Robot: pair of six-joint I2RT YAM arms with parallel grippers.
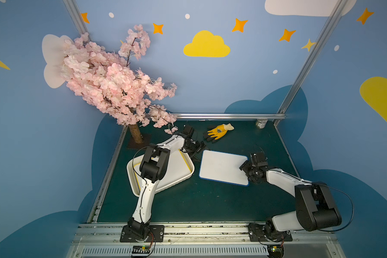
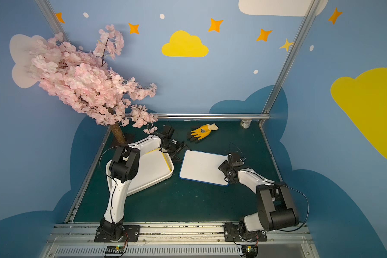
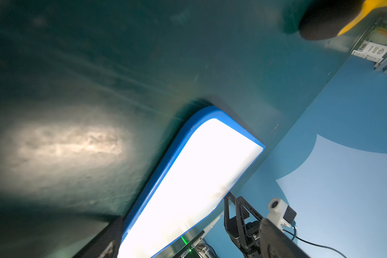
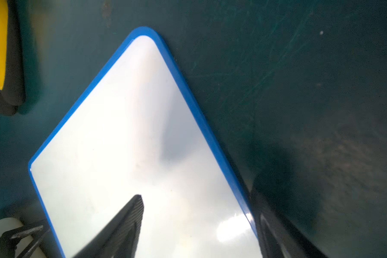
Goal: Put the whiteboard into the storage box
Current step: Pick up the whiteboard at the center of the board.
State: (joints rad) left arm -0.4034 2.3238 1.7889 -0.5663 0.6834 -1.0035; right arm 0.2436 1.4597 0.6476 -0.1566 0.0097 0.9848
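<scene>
- Right gripper point(image 1: 246, 172) sits low at the right edge of the board point(image 1: 222, 167) with its jaws apart. In the wrist view one finger point(image 4: 130, 219) lies over the white face, and the other stands just outside the blue rim, over the table point(image 1: 188, 205). Nothing is pinched.
- That straddle looks like a set-up to hook or lift the edge, since a thin board lying flat offers no side to grab.
- Left gripper point(image 1: 199, 152) is also open and empty. It hangs by the board's far corner, the one nearest the box point(image 1: 170, 185), over the gap between the two. It is probably there to take or steady that end.
- The board lies flat on the table, a little skewed, just beside the box with a narrow gap between them.
- The box sits under the left arm, turned at an angle. A yellow board point(image 1: 179, 166) already lies in it, so the blue one would have to go on top.
- By my reading, the task has got no further than the approach.
- Farther out, a glove point(image 1: 218, 133) lies beyond the board, a can point(image 1: 261, 123) stands in the far right corner, and a tree point(image 1: 112, 82) stands far left. All are off the short way to the box.
</scene>
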